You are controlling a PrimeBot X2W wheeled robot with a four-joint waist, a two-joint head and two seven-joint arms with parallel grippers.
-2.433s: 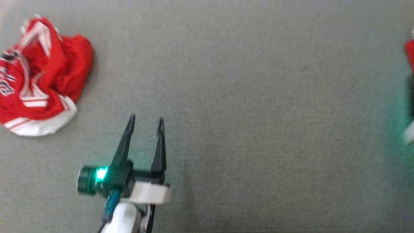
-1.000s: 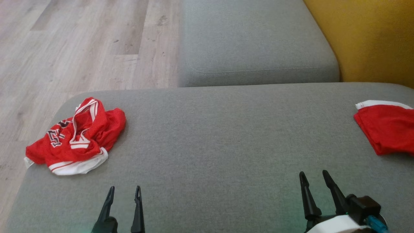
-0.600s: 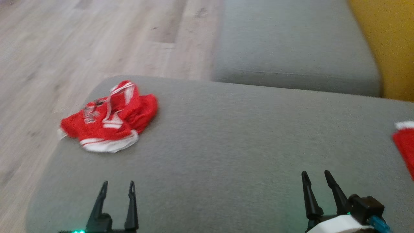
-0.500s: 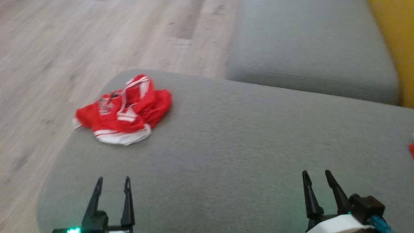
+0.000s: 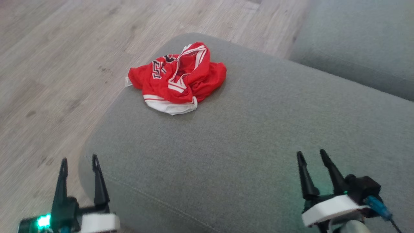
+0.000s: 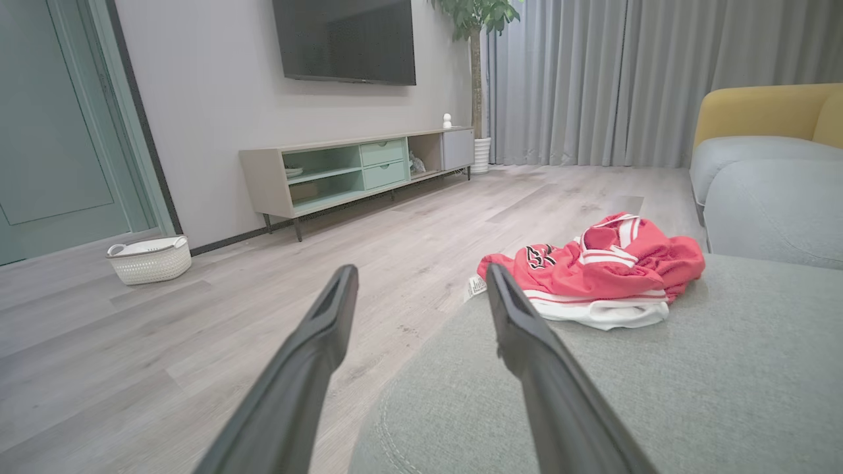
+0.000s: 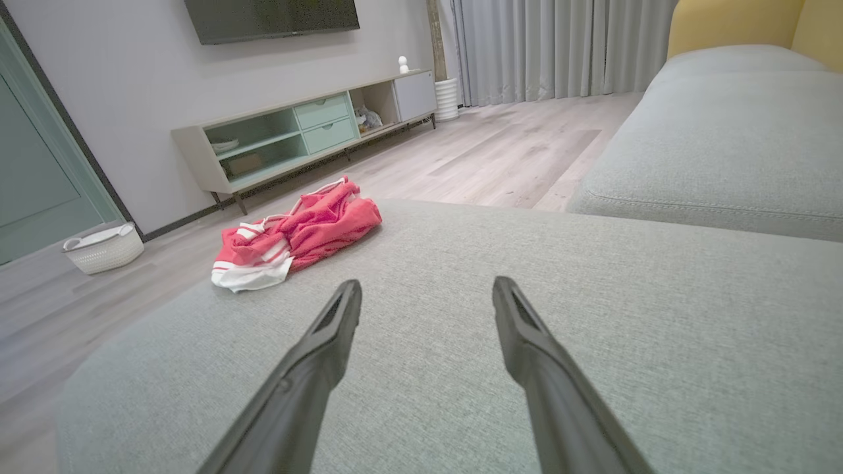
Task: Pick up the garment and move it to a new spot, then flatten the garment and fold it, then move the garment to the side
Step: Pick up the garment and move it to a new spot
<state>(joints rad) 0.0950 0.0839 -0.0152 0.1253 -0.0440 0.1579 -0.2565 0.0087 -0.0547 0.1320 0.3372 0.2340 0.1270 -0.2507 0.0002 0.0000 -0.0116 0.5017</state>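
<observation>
head view: the garment (image 5: 177, 77), a red jersey with white trim, lies in a crumpled heap at the far corner of the grey seat cushion (image 5: 233, 149). it is well ahead of the left gripper (image 5: 78, 160) and off to that gripper's right. from the right gripper (image 5: 312, 154) it is ahead and far to the left. both grippers sit low with their jaws spread wide and nothing between them. the left one's tips hang over the cushion's edge and the wooden floor (image 5: 48, 64). by my reading no step is done: the pick-up has not begun, and the carry, the flattening, the fold and the move aside are all left.

left wrist view: the garment (image 6: 593, 270) is ahead of the released left gripper (image 6: 421, 276), to the right of its right finger and apart from it.

right wrist view: the garment (image 7: 296, 234) is ahead and to the left of the empty right gripper (image 7: 428, 286), well apart, with cushion between.

against the head view of a second ago: the whole picture has shifted, so the camera has turned toward the heap, which now sits nearer the middle top instead of the left edge. the heap keeps the same shape at the same corner. both grippers are as wide as they were then.
</observation>
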